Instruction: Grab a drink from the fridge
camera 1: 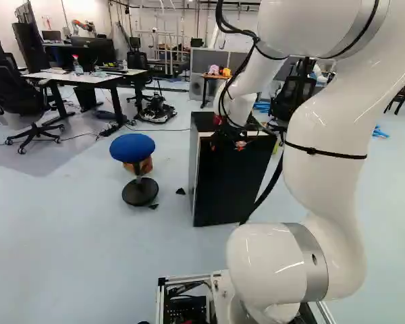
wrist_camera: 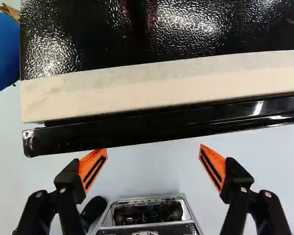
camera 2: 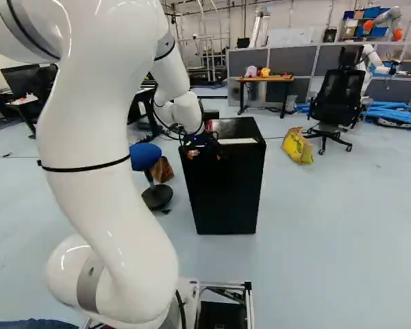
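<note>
- Lining up with the door looks like the step in hand: the end effector [wrist_camera: 152,148] hangs at the top front of the black mini fridge [camera 2: 226,185], on the side facing the mobile base [wrist_camera: 147,201].
- Its fingers are spread wide, orange pads [wrist_camera: 92,169] well apart, and there's nothing between them. Makes sense to me, no grip is needed until there's an edge or a drink to take.
- No drink showing anywhere. I'd guess it's inside the fridge, behind the door [wrist_camera: 161,123], which looks shut or nearly so; can't tell if the seal is cracked open.
- The white arm [camera 2: 103,171] reaches over from the base to the fridge's top front, probably because that glossy door lip, just in front of the cream strip [wrist_camera: 161,85], is the handiest place to pull.
- Next move probably calls for getting a finger behind the lip, then easing back. Bad angle and the pads could slip, or the whole fridge could shift.
- Blue-seated stool [camera 1: 132,147] stands beside the fridge, so I'd watch the door swing on that side.
</note>
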